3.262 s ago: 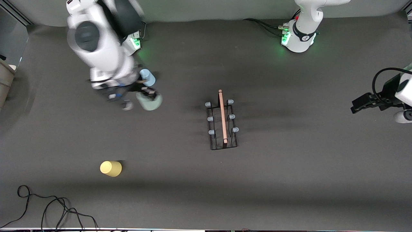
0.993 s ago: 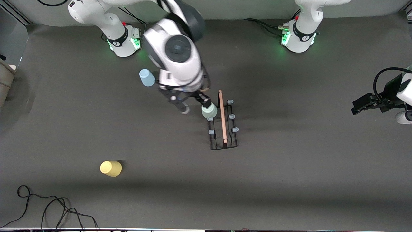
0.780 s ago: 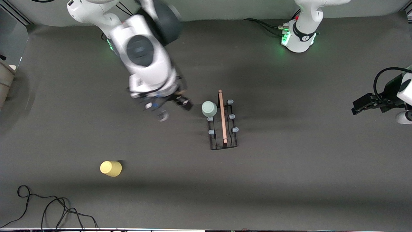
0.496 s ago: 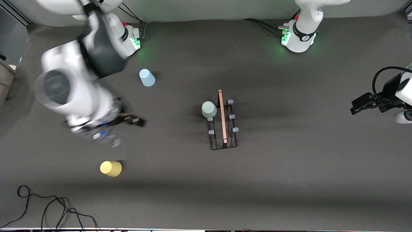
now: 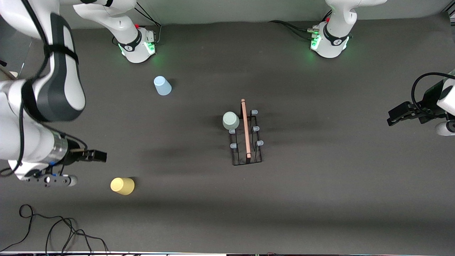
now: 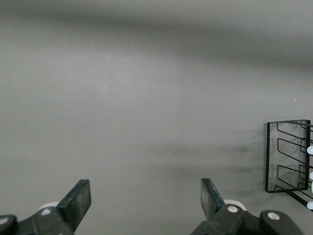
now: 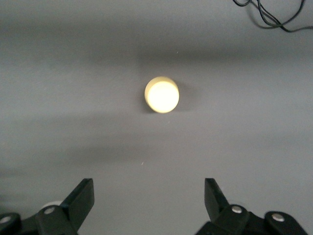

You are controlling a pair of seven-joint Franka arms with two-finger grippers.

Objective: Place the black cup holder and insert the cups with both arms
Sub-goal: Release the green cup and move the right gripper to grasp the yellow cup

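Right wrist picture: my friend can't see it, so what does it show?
A yellow cup stands upside down on the grey table, alone in the middle of the view. The open right gripper hangs above the table with nothing in it. A black cable lies at one corner.

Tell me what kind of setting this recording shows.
Probably a robotics lab bench: two white jointed robot arms bolted to a dark grey matted table, loose black cables at its edge, and a black wire cup holder.

High front camera overlooking whole table [image 5: 320,199], wrist cameras facing down, sharing tabletop
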